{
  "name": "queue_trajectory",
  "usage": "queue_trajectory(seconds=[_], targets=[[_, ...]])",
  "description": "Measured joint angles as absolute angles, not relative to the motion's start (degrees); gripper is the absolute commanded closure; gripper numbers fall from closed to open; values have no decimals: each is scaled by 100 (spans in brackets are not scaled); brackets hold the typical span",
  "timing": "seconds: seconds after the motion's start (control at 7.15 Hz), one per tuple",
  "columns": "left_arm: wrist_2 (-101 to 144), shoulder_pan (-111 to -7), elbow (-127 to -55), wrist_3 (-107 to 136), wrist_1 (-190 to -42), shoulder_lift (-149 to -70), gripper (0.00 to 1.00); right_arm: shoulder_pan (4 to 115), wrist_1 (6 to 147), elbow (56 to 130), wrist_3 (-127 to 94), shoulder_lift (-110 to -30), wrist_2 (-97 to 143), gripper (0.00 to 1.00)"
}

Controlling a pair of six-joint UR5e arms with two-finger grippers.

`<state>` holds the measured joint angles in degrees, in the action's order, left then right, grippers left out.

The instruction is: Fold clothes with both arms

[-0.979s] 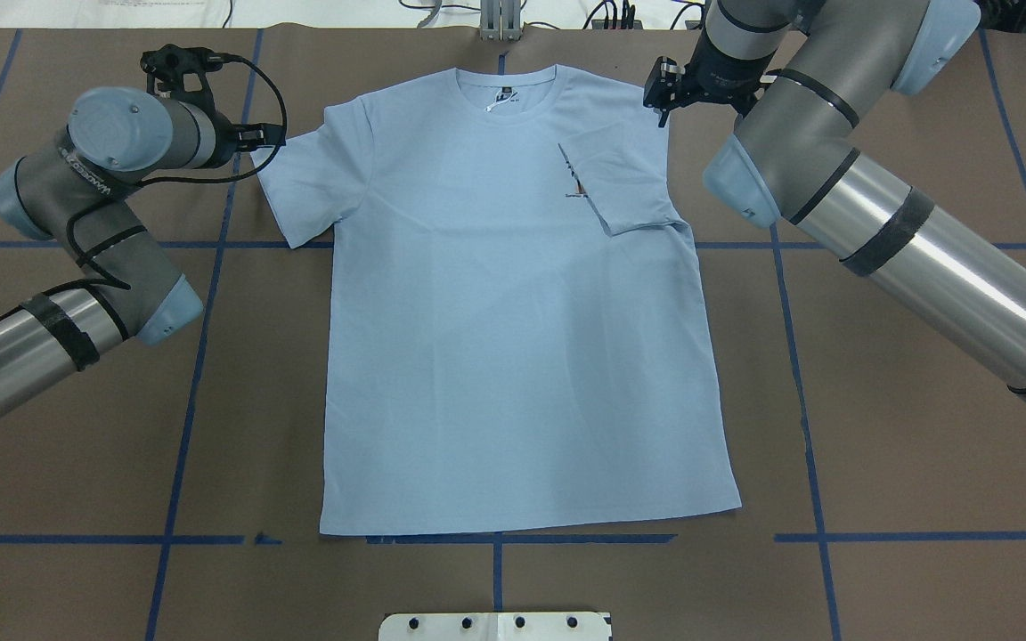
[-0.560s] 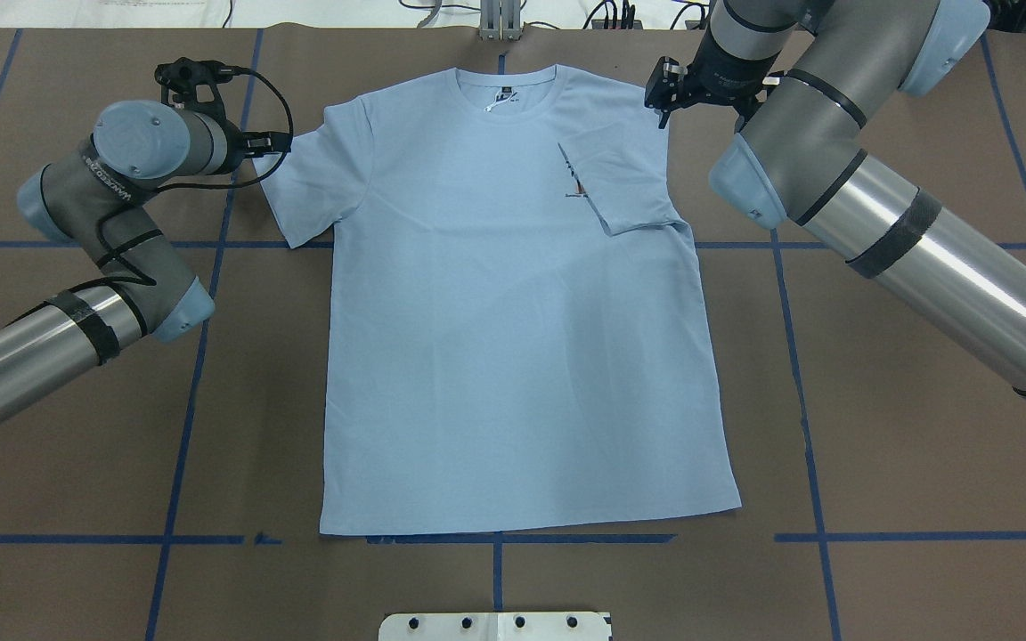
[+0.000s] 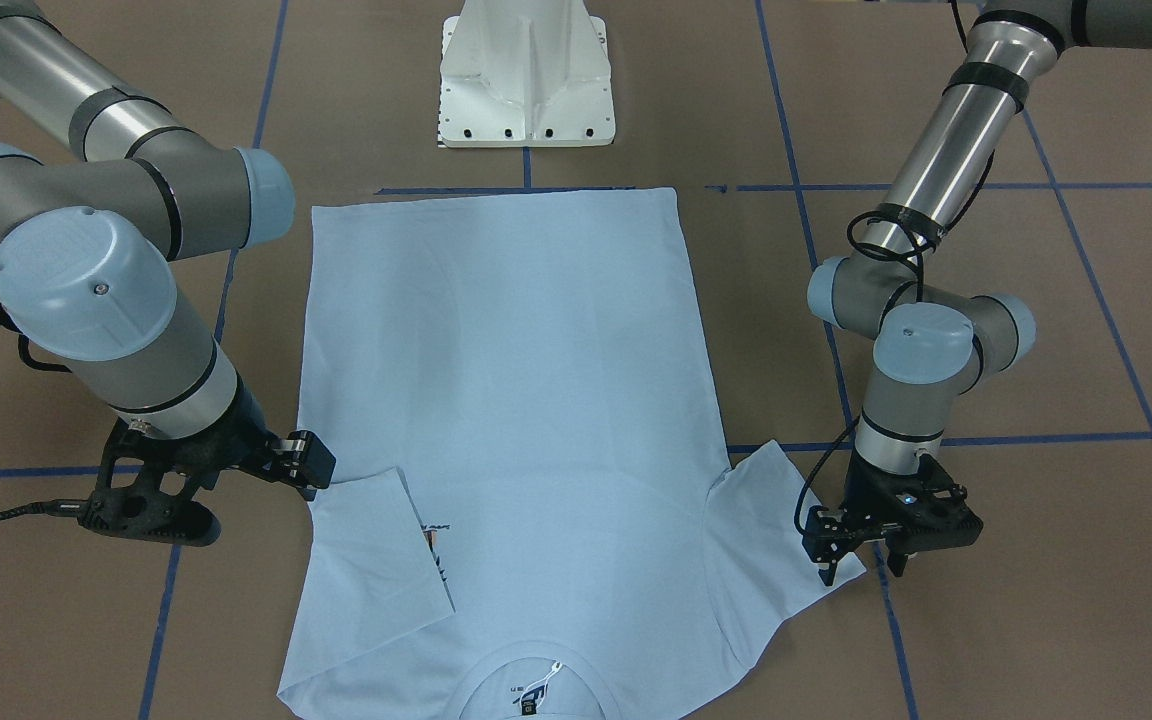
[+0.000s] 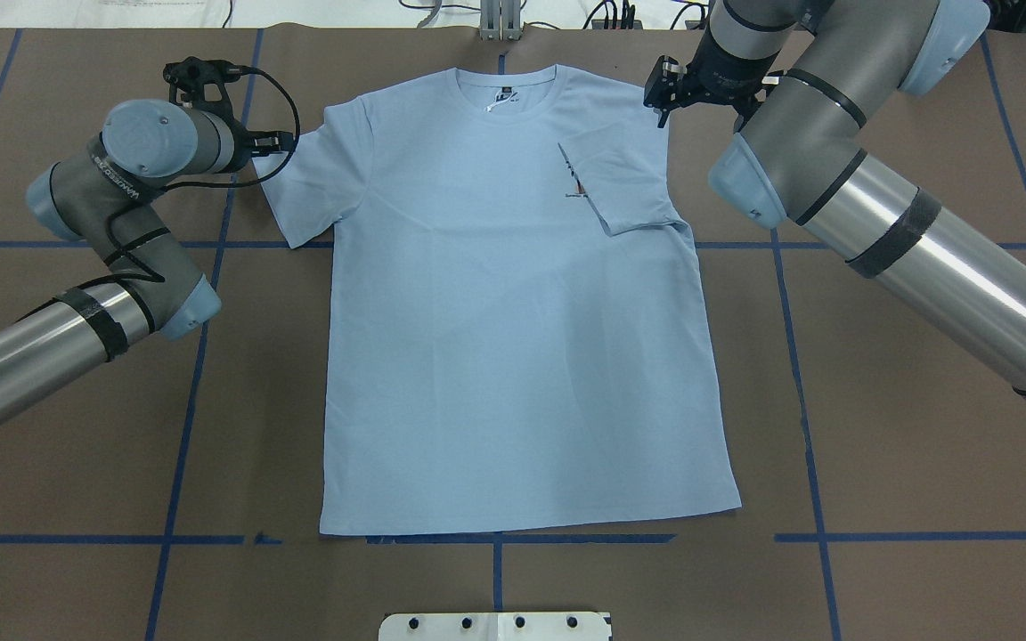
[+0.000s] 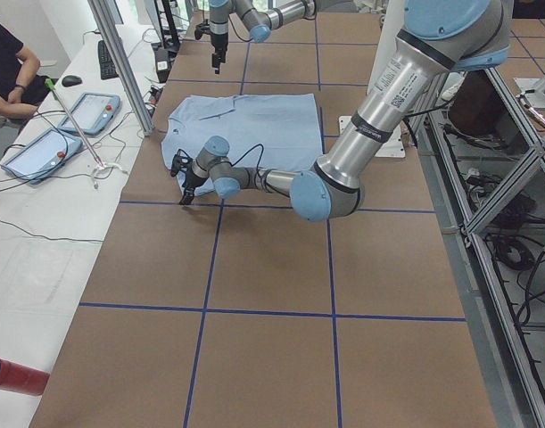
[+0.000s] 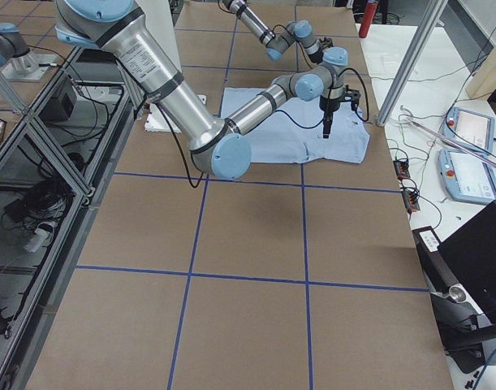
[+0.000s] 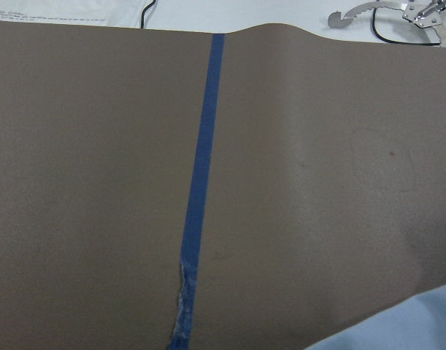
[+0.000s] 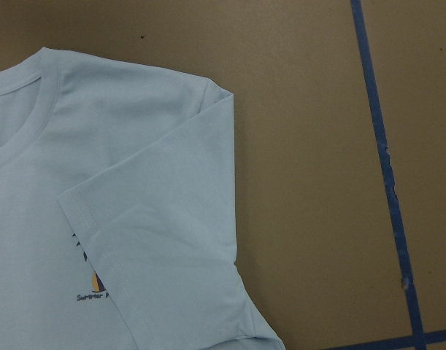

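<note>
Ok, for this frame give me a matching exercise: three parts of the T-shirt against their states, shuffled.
Things:
1. sleeve on the robot's left
2. sleeve on the robot's right
3. chest print

States:
A. partly hidden under fabric
B. folded in over the chest
C. spread flat on the table

Pairs: 1-C; 2-B; 3-A

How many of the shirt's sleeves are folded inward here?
1. The sleeve beside the right gripper lies folded over the chest; the other sleeve, beside the left gripper, lies spread flat.
</note>
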<state>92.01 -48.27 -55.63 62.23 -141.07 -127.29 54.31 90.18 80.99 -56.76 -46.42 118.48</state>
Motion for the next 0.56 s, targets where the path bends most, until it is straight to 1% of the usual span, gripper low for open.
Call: queue_trajectory(seconds=[0.56], targets=[[9249,-4851,-5719,6205,-14067,-12662,19,5424,8984,8062,-5680,-4649,11846,0]])
